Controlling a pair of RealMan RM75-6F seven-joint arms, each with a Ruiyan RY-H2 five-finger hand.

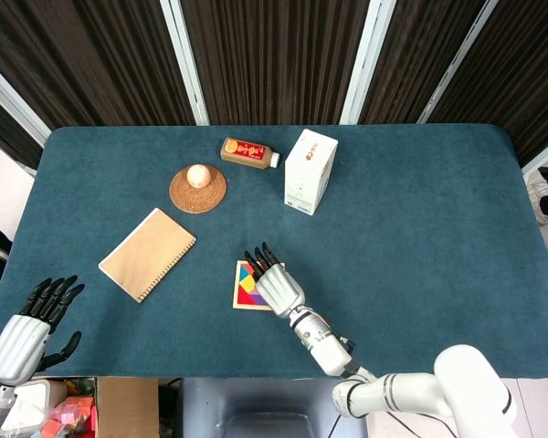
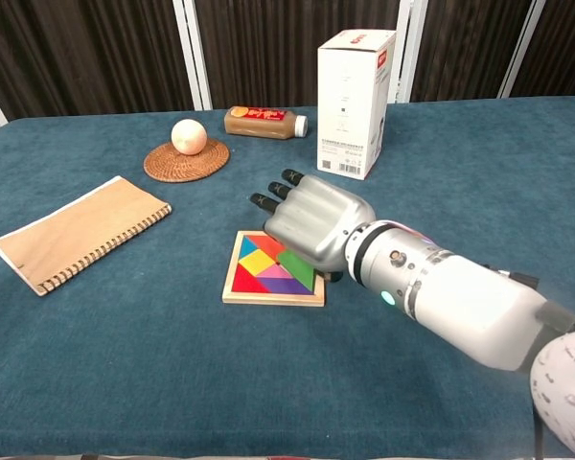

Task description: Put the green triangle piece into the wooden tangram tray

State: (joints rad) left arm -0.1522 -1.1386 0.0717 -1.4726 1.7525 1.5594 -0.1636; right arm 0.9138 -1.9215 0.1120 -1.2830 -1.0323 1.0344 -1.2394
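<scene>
Chest view, item one: green triangle piece (image 2: 298,265), lying flat in the right-hand part of the wooden tangram tray (image 2: 273,298), alongside the red, yellow, orange, purple and blue pieces I can see there. The right robot hand (image 2: 311,223) sits directly above that side of the tray, palm down, fingers extended and slightly parted, dark fingertips pointing away past the tray's far edge. I see nothing pinched in it; whether the palm touches the piece I cannot tell.

Item two: the tray itself, flat on the blue table (image 2: 125,364), well back from the front edge.

Item three: spiral notebook (image 2: 81,231), well left of the tray, lying flat.

Item four: woven coaster (image 2: 186,161), beyond the tray and to its left, carrying a pale ball (image 2: 189,136).

Item five: brown bottle (image 2: 264,121) with a red label, on its side, beyond the tray.

Item six: white box (image 2: 355,103), upright, beyond the tray and slightly right.

Head view, item seven: left robot hand (image 1: 29,328), far left of the tray, off the table's near corner, fingers spread and holding nothing.
</scene>
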